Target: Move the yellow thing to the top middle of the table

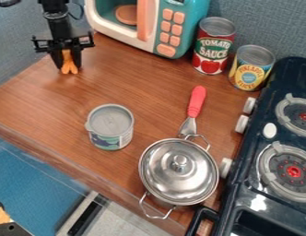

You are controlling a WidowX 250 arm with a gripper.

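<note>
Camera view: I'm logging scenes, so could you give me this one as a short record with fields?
held: yellow-orange thing, between the fingers of the gripper, upper left
touching table: cannot tell
left of centre: grey-topped can, upright
front: lidded metal pot
behind it: red-handled utensil, metal end toward the pot
back: toy microwave, then red can and yellow-labelled can
right: dark toy stove
</note>
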